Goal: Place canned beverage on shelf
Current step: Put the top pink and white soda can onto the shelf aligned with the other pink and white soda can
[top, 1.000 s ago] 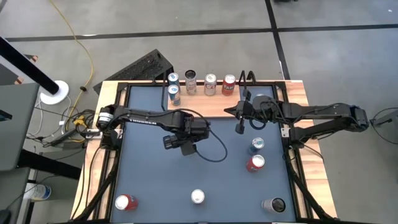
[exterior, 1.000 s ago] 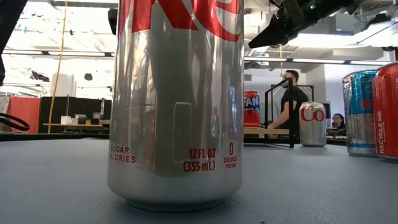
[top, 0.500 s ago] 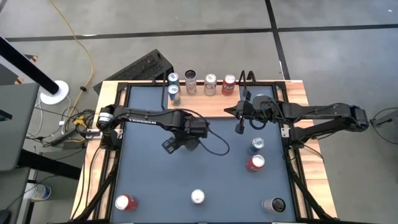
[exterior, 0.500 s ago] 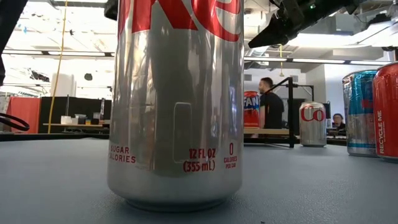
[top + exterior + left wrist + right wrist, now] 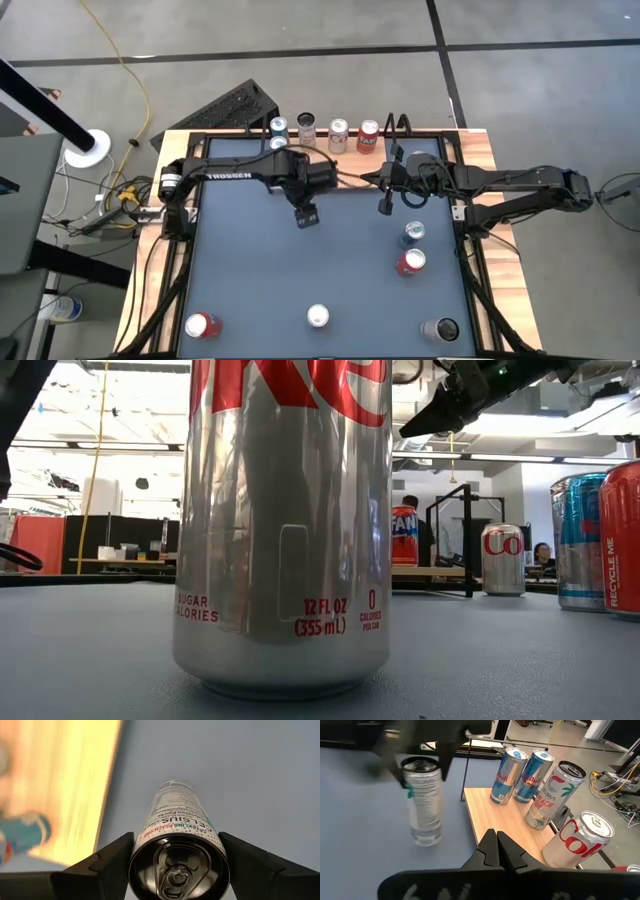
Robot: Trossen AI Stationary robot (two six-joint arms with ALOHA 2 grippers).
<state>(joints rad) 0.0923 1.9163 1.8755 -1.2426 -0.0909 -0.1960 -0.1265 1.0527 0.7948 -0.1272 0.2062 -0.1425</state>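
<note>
Silver and slim, the Celsius can (image 5: 177, 837) sat clamped between the left gripper's (image 5: 176, 870) two dark fingers (image 5: 107, 862), which closed on it just below the lid. We saw it hanging upright, long axis vertical, its base clear of the grey-blue table (image 5: 330, 270). In the right wrist view the same can (image 5: 424, 802) was carried by the left arm a little way out from the shelf's open edge.

The shelf (image 5: 495, 817), light wood in a thin black frame, lay at the table's far edge. It already held two Red Bull cans (image 5: 506, 768), a peach Celsius can (image 5: 551, 795) and a Coke can (image 5: 577, 842) in a row. From above, the left gripper (image 5: 306, 212) hung near the shelf's (image 5: 330, 160) front rail, so the board lay just beyond the can, away from the robot. We judged the coming move to be a short carry toward the far edge and then a lowering onto bare wood. The exact free spot was hard to read from above, probably in front of the standing row.

The right gripper (image 5: 385, 205) waited above the table nearby, its fingers (image 5: 492, 847) pressed together on nothing. The left arm was plainly the one nearer, already loaded. Loose cans stood elsewhere on the table, one Diet Coke can (image 5: 285, 525) close against the low camera.
</note>
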